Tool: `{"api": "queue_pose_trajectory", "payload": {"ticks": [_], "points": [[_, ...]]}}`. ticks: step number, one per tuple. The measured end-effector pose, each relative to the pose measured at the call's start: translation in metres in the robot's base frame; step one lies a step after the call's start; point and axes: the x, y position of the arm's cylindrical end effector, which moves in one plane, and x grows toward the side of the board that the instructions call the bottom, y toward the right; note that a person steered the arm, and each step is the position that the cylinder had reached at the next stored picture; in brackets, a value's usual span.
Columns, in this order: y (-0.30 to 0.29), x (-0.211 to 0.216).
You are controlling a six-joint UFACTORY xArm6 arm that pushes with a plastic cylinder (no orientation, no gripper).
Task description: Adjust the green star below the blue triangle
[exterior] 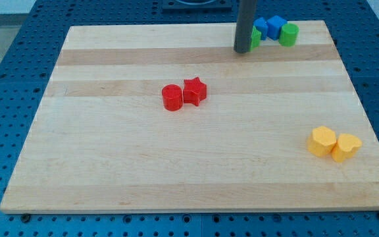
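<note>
Tip (243, 51) of our rod, no jaws fitted, sits touching green star (255, 37), far right, left of blue triangle (261, 27). We should nudge gently, avoiding the green cylinder (289, 34).

Rod tip (243, 51) stands near view's top edge of wooden board (110, 171), touching or just beside green block (256, 37), shape mostly hidden behind rod. Tight cluster to view's right of rod: two blue blocks (260, 26) (276, 26), then green cylinder (289, 34), all touching or nearly so; no gap for passage between them. Red cylinder (172, 97) and red star (194, 91) touch mid-board. Yellow pair (322, 141) (345, 147) sits near view's right edge. Wide lanes between groups; view's left and bottom open.
</note>
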Motion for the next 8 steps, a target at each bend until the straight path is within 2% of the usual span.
{"api": "queue_pose_trajectory", "payload": {"ticks": [2, 3, 4, 6, 8], "points": [[-0.095, -0.012], [-0.09, -0.028], [-0.059, -0.027], [-0.021, 0.0], [0.001, 0.0]]}}
